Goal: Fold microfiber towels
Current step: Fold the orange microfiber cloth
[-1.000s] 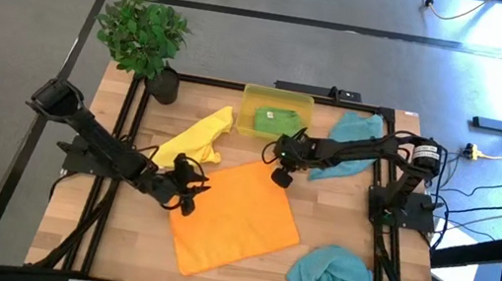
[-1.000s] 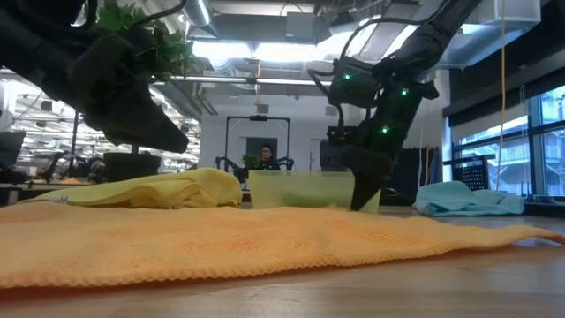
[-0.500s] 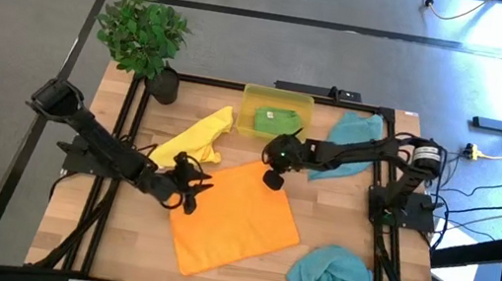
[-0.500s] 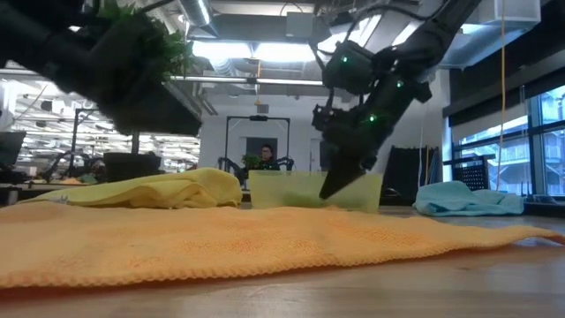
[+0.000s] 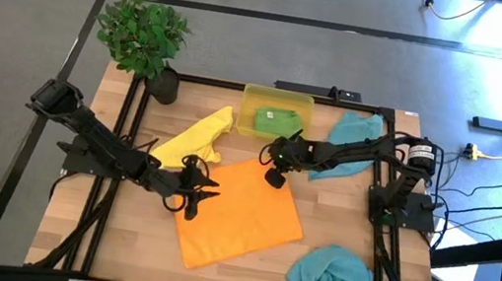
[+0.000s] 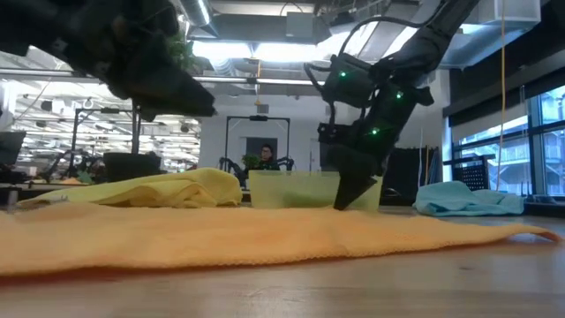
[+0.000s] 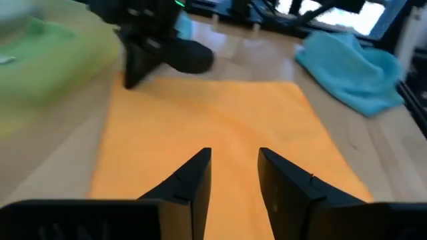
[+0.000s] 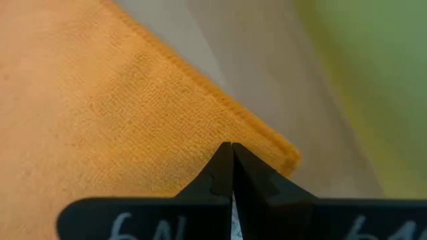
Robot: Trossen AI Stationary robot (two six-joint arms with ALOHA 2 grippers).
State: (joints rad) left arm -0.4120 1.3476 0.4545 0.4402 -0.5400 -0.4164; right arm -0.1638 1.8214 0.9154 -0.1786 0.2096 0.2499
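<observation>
The right gripper (image 5: 275, 176), fingers pressed together, pinches the orange towel's (image 5: 238, 212) upper corner in the frame's centre. The left gripper (image 5: 193, 195), fingers parted, hovers over its left edge. Judged step: flattening before folding; next, grasp corners.

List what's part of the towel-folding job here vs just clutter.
Job: orange towel, yellow towel, green towel, teal towel at the far side, teal towel at the near edge, yellow bin.
Clutter: potted plant.
</observation>
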